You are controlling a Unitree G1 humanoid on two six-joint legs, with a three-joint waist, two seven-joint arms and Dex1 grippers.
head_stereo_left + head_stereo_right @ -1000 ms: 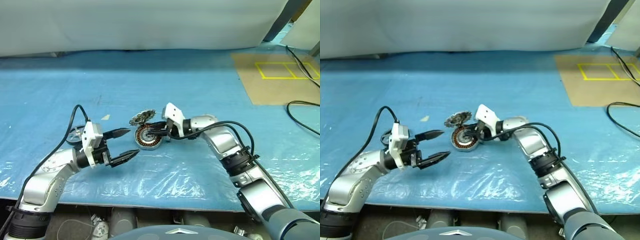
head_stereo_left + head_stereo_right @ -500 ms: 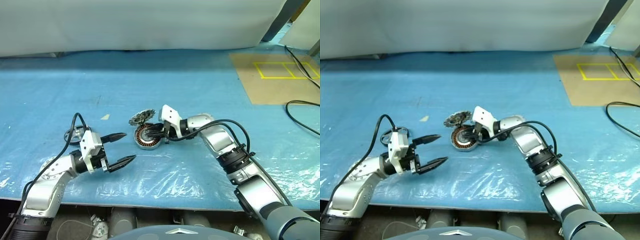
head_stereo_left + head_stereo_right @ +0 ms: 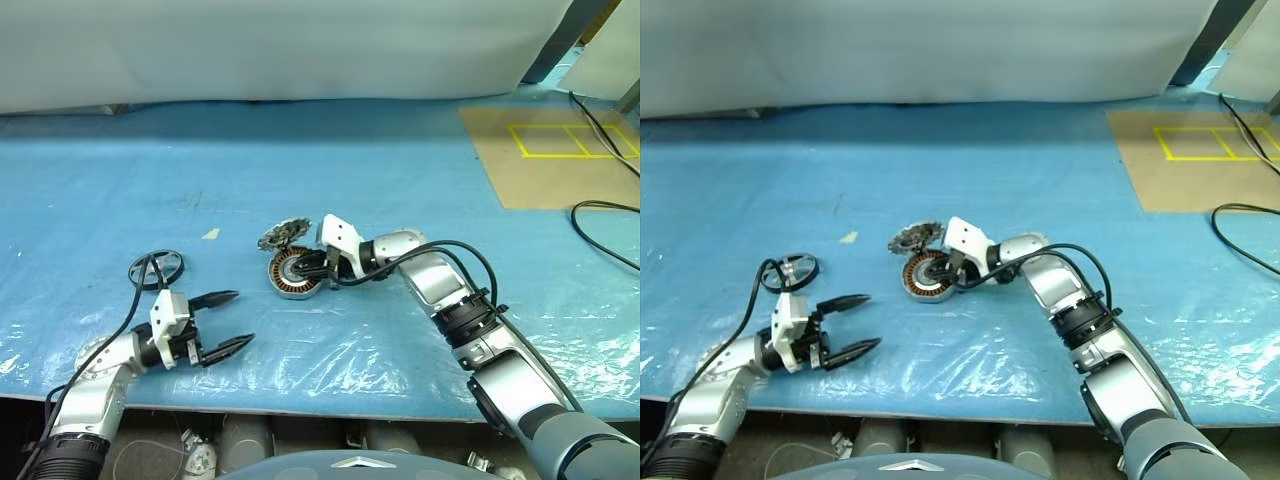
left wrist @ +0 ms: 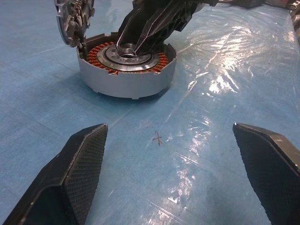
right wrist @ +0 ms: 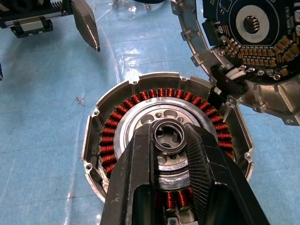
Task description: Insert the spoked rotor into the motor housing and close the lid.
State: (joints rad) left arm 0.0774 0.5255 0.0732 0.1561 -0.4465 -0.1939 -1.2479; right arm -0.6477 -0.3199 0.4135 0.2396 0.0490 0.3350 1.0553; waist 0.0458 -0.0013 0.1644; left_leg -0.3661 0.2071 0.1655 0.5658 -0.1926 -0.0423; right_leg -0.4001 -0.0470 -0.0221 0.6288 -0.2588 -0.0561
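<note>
right jaws (image 5: 171, 140) apparently on motor housing (image 5: 166, 140) hub

Open housing (image 3: 296, 275), lid (image 3: 283, 236) hinged, rotor (image 3: 156, 269) apart

Blue sheet (image 3: 400, 180): motor housing (image 3: 293, 274), spoked rotor (image 3: 156, 269)

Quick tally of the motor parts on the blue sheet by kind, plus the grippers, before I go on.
Spoked rotor: 1
Motor housing: 1
Lid: 1
Grippers: 2, the left gripper and the right gripper
Total: 3 parts, 2 grippers
</note>
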